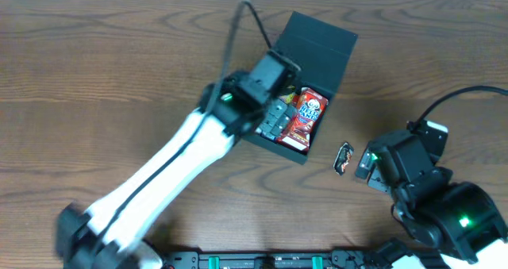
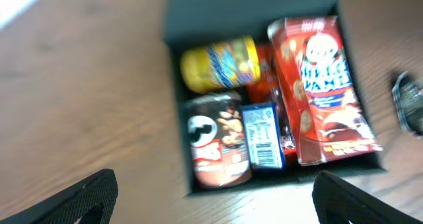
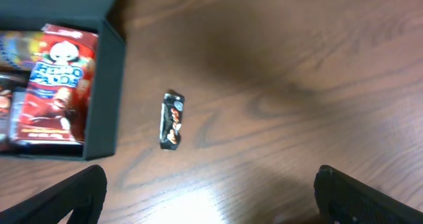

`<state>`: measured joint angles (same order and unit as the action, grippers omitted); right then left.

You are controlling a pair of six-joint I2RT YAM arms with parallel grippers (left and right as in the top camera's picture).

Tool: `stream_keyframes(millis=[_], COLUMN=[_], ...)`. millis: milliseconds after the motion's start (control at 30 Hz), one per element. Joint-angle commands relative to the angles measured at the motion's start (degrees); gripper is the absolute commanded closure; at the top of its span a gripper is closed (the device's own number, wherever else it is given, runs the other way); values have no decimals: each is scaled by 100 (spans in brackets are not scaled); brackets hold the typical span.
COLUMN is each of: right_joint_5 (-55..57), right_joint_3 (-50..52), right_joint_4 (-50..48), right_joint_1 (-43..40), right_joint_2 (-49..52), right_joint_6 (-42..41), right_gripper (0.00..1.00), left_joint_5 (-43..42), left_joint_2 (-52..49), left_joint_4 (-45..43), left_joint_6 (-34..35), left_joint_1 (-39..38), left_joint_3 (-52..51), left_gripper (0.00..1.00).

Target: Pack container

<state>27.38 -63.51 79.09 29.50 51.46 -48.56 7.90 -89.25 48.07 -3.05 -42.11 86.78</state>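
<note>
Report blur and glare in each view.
Left wrist: motion-blurred, with the container and the Hello Panda box smeared. Right wrist: sharper, the small wrapper clear in outline, with a pale glare patch on the table. Overhead: crisp at table level, evenly lit.

We see a table [image 3: 297,65] of brown wood grain, smooth with a soft sheen. We find the container [image 1: 317,40] matt and dark, the red snack box [image 2: 322,85] glossy card, the small wrapper [image 3: 172,120] shiny.
</note>
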Motion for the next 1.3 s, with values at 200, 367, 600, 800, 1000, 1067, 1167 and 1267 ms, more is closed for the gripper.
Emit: stream_keyframes(millis=[200,367,600,800,1000,1067,1167,1267], right_joint_5=[-682,-1145,-1408,-2118,-2616,-2616,-2684,-2682], right_joint_3=[1416,1810,1810,1808,1803,1803,1803,1803], right_joint_4=[-1276,-1589,-1982,-2811,-2675,-2660,-2618,-2553], right_joint_1=[52,52,50,-243,-1073,-1316,-1622,-1816], right_joint_2=[39,420,1237,2028,2363,2354,2356,2361], right_joint_6=[-859,-2452,-3541,-2437,-1547,-1084,-498,-238], right_gripper=[1,1,1,1,1,1,1,1], left_joint_5=[804,817,807,767,754,754,756,754], left_joint_2=[1121,1316,1318,1318,1318,1318,1314,1314], left_joint_4=[1064,1572,1663,1735,1803,1803,1799,1794], left_joint_6=[37,345,481,479,476,476,476,476], left_joint_1=[15,15,15,15,15,15,15,15], left_joint_3=[111,111,107,107,107,107,107,107], left_gripper=[5,5,5,5,5,5,5,5])
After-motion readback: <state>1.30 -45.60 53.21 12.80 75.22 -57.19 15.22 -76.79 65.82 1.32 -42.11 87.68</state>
